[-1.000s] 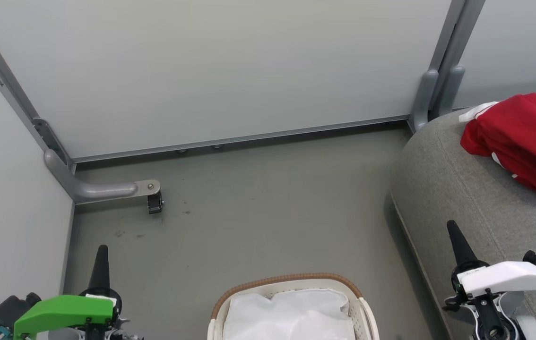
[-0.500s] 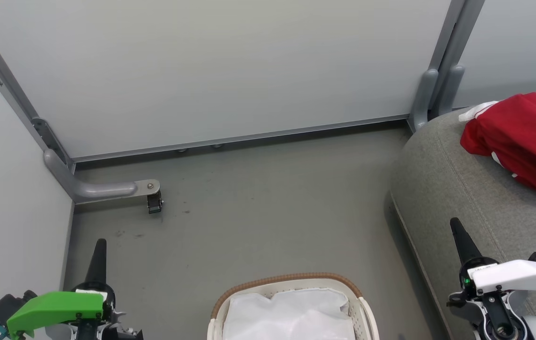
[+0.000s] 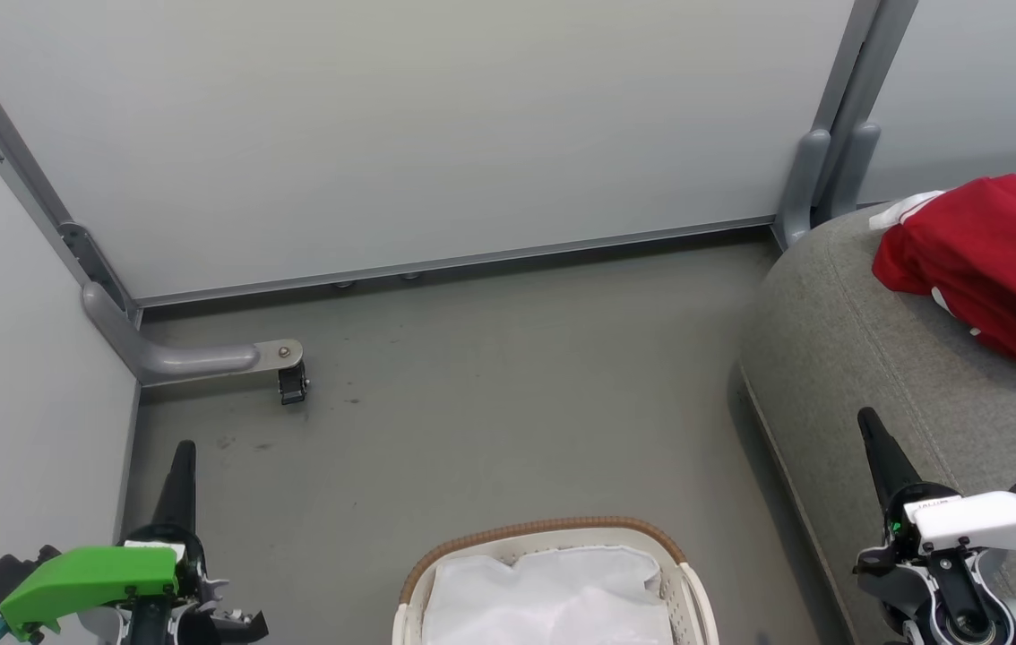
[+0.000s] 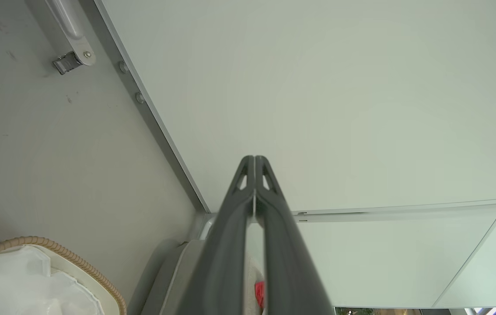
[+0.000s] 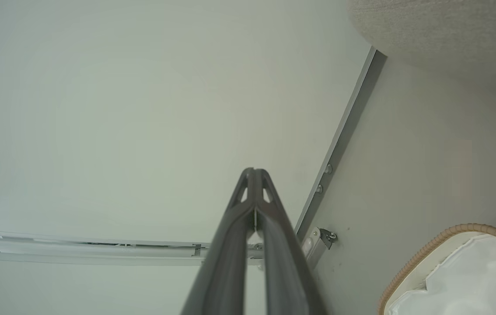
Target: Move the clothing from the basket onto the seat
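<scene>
Red clothing (image 3: 992, 260) lies heaped on the grey seat (image 3: 866, 376). The basket (image 3: 553, 530), where visible, holds just its liner (image 3: 553, 596), so the left claw (image 3: 183, 448) and right claw (image 3: 869, 417) hang pinched together and empty, the job apparently done.

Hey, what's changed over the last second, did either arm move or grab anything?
Both arms shifted slightly outward. In the head view the left gripper drifted left and the right gripper drifted right, each wrist rising slightly. Nothing was grabbed, and both stayed shut and empty. The clothing on the seat and the basket have not moved.
</scene>
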